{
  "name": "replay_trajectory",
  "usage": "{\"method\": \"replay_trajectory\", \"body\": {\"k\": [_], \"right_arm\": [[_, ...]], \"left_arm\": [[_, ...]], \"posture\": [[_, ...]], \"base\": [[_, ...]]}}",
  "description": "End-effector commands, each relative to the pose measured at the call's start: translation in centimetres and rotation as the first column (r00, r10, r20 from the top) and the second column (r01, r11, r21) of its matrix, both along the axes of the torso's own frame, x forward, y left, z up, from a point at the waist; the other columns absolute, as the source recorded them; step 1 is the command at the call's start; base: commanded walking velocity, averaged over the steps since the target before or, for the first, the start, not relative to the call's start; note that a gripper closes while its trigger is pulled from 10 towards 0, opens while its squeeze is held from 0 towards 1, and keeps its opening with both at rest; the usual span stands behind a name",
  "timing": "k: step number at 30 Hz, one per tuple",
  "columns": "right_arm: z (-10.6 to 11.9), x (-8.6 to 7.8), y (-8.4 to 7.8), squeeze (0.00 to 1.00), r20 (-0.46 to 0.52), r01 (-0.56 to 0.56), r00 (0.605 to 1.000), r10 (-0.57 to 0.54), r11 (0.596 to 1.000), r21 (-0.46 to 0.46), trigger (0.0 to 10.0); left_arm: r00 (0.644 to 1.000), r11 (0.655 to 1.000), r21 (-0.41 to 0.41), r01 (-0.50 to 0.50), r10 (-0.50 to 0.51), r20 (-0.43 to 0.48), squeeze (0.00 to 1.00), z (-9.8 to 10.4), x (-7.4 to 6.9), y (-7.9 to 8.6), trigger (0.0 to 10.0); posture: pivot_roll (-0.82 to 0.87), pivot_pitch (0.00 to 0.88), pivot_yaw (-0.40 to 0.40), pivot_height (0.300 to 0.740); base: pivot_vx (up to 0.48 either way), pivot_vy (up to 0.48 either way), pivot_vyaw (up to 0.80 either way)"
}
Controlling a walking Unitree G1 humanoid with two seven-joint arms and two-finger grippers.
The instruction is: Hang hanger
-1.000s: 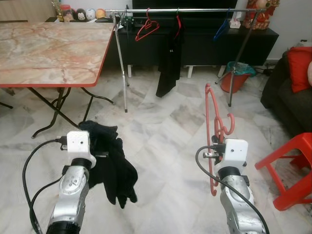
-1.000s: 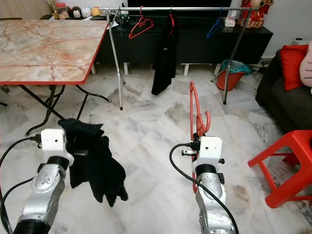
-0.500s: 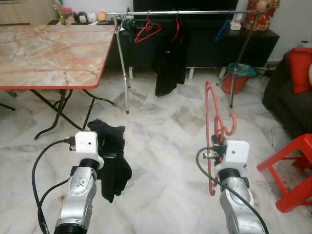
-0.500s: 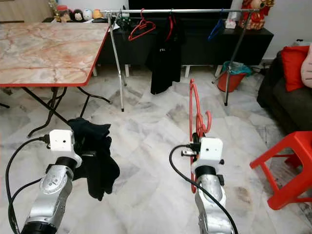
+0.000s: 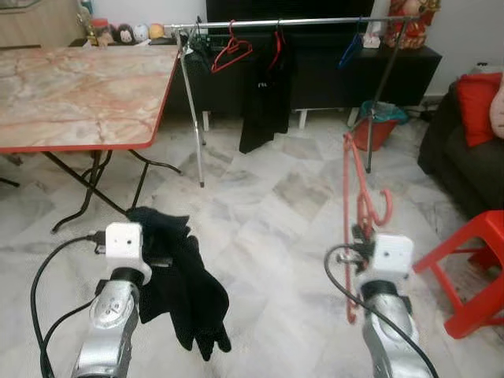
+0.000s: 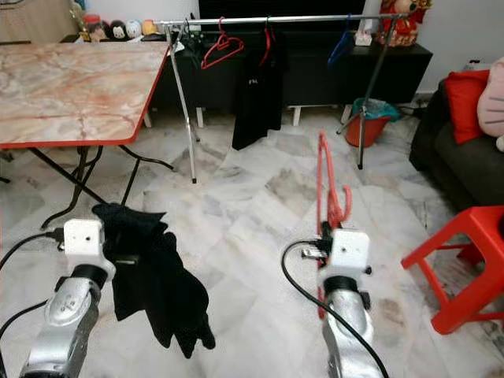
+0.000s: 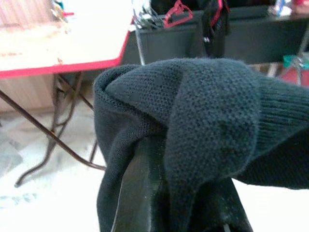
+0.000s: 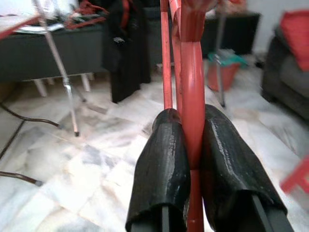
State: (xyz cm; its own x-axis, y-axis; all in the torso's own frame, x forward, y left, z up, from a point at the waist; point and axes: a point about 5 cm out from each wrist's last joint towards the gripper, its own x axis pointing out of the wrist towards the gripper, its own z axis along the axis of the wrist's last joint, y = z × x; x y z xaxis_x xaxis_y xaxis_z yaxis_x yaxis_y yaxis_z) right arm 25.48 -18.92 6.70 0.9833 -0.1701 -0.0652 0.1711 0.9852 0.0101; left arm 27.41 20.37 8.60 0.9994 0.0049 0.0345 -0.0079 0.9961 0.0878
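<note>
On the left, the left gripper (image 5: 157,260) reaches forward at low height, its fingers buried in a black knitted garment (image 5: 183,287) that drapes down over them toward the marble floor (image 5: 260,228); the cloth hides how far the fingers part. To the right, the right gripper (image 8: 190,159) is clamped tight on a red plastic hanger (image 5: 356,213), which stands upright, long axis vertical, its hook curling at mid-height. Beyond, a clothes rail (image 5: 299,22) carries hangers and a dark garment (image 5: 264,98).
</note>
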Motion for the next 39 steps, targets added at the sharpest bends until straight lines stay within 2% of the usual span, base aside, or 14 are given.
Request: {"method": "replay_trajectory", "body": {"k": [1,3,7,10,16,17,19,22,27,30,32,34,35,39], "right_arm": [[0.5,-0.3,-0.6,0.00,0.032,0.022,0.999,-0.022,1.000,0.011,10.0],[-0.7,-1.3,-1.3,0.00,-0.015,0.022,1.000,-0.023,1.000,-0.017,10.0],[-2.4,-2.2,-2.6,0.00,-0.083,0.073,0.994,-0.076,0.996,-0.044,10.0],[-3.0,-2.5,-3.2,0.00,-0.109,0.100,0.989,-0.105,0.994,-0.044,10.0],[-3.0,-1.8,-2.8,0.00,-0.102,0.089,0.991,-0.092,0.996,-0.033,10.0],[-2.9,-1.4,-2.6,0.00,-0.086,0.084,0.993,-0.085,0.996,-0.009,10.0],[-3.0,-1.1,-2.1,0.00,-0.088,0.057,0.994,-0.059,0.998,-0.020,10.0],[-3.7,-1.4,-2.4,0.00,-0.115,0.086,0.990,-0.086,0.996,-0.007,10.0],[-6.7,-1.9,-2.9,0.00,-0.317,0.073,0.944,-0.094,0.994,-0.076,10.0],[-7.6,-2.0,-3.0,0.00,-0.370,0.055,0.925,-0.089,0.993,-0.103,10.0],[-8.9,-2.1,-3.1,0.00,-0.453,0.057,0.884,-0.112,0.990,-0.132,10.0],[-9.1,-2.1,-3.0,0.00,-0.457,0.066,0.882,-0.113,0.991,-0.119,10.0],[-10.1,-2.2,-2.3,0.00,-0.516,0.007,0.853,-0.071,0.992,-0.124,10.0],[-11.7,-3.3,-1.9,0.00,-0.608,-0.052,0.793,-0.024,0.993,-0.108,10.0]], "left_arm": [[0.999,1.000,0.001,0.031,-0.031,0.023,0.00,0.5,-0.1,-0.6,10.0],[0.999,0.998,0.036,0.053,-0.053,0.013,0.00,0.1,-0.6,-0.6,10.0],[0.999,0.999,0.034,-0.030,0.031,-0.042,0.00,-1.5,-1.3,1.0,10.0],[0.998,0.998,0.044,-0.046,0.048,-0.044,0.00,-1.6,-1.3,1.2,10.0],[0.998,0.997,0.032,-0.066,0.067,-0.015,0.00,-0.9,-0.8,1.3,10.0],[0.997,0.997,0.026,-0.070,0.071,-0.015,0.00,-0.9,-0.8,1.3,10.0],[0.997,0.997,0.028,-0.074,0.075,-0.024,0.00,-1.3,-0.9,1.5,10.0],[0.995,0.996,0.034,-0.084,0.086,-0.042,0.00,-1.7,-0.9,1.7,10.0],[0.996,0.996,0.042,-0.080,0.081,-0.025,0.00,-1.0,0.0,2.0,10.0],[0.996,0.995,0.049,-0.087,0.088,-0.018,0.00,-0.8,0.1,2.2,10.0],[0.996,0.995,0.051,-0.089,0.090,-0.021,0.00,-0.7,0.1,2.4,10.0],[0.996,0.995,0.055,-0.088,0.089,-0.023,0.00,-0.8,0.0,2.5,10.0],[0.996,0.994,0.055,-0.090,0.092,-0.024,0.00,-0.9,0.0,2.6,10.0],[0.993,0.993,0.042,-0.114,0.115,-0.012,0.00,-0.8,0.2,2.7,10.0]], "posture": [[-0.01,0.000,0.020,0.740],[-0.01,0.000,0.015,0.740],[-0.02,0.000,0.013,0.740],[0.00,0.000,0.009,0.740],[0.02,0.000,0.002,0.740],[0.03,0.000,-0.002,0.740],[0.01,0.000,0.004,0.740],[0.02,0.000,0.005,0.740],[0.01,0.000,0.018,0.740],[0.02,0.000,0.018,0.740],[0.03,0.000,0.018,0.740],[0.03,0.000,0.018,0.740],[0.04,0.000,0.004,0.740],[0.06,0.000,-0.017,0.740]], "base": [[0.000,0.000,0.00],[0.000,0.000,0.00],[0.000,0.000,0.00],[0.000,0.000,0.00],[0.000,0.000,0.00],[0.000,0.000,0.00],[0.000,0.000,0.00],[0.000,0.000,0.00],[0.000,0.000,0.00],[0.000,0.000,0.00],[0.000,0.000,0.00],[0.000,0.000,0.00],[0.000,0.000,0.00],[0.000,0.000,0.00]]}}
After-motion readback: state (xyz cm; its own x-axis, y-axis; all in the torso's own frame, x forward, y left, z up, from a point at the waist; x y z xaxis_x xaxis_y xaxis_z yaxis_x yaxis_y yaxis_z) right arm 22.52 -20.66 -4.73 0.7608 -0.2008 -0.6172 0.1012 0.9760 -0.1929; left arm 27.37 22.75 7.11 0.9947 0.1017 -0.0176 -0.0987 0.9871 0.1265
